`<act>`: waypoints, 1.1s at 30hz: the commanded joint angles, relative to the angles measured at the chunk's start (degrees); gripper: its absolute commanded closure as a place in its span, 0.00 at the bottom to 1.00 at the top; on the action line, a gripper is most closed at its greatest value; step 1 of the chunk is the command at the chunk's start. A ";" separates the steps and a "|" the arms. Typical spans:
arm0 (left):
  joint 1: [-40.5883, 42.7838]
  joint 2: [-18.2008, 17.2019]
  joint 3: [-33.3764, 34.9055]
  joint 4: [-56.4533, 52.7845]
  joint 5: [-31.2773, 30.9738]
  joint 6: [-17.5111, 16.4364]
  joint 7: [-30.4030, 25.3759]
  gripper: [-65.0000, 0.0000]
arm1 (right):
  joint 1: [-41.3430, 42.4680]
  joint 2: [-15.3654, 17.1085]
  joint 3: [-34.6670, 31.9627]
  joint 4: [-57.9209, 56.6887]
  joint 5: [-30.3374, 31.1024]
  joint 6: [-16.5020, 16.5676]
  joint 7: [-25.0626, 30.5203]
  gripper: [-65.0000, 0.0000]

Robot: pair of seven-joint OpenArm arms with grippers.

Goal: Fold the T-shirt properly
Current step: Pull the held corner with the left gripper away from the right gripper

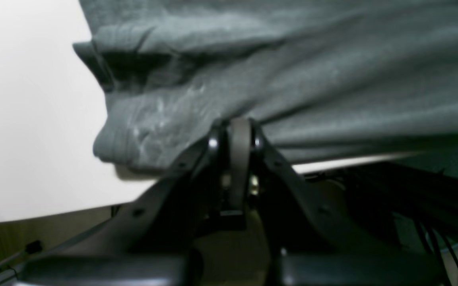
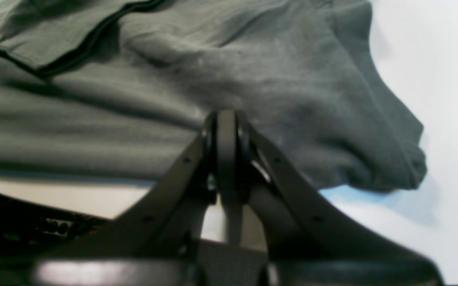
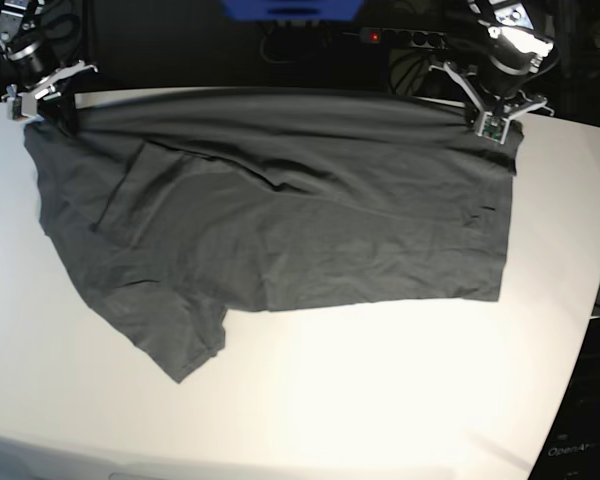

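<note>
Both hands clenched on the T-shirt (image 3: pixel 280 220) far edge: left hand (image 3: pixel 492 125), right hand (image 3: pixel 42 98). Garment spread on tabletop (image 3: pixel 400 380). Keep that edge taut and level as you carry it over.

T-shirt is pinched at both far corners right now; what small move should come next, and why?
Probably lift both corners slightly and draw them toward the near edge. The left gripper and right gripper are each shut on the T-shirt along its far edge, and the cloth lies spread and wrinkled on the table.
</note>
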 commanded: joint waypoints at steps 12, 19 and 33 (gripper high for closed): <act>-2.84 0.30 -6.17 1.36 2.56 0.99 2.58 0.95 | -1.54 -0.70 -0.76 -2.86 -12.54 -2.89 -30.00 0.99; -3.11 0.30 -8.02 2.42 2.29 0.99 2.58 0.95 | -1.54 -0.70 -2.70 -2.86 -12.54 -2.89 -30.00 0.99; -6.97 0.56 -9.95 8.13 2.21 0.99 11.64 0.95 | -1.45 -0.70 -2.70 -2.86 -12.54 -2.89 -30.00 0.99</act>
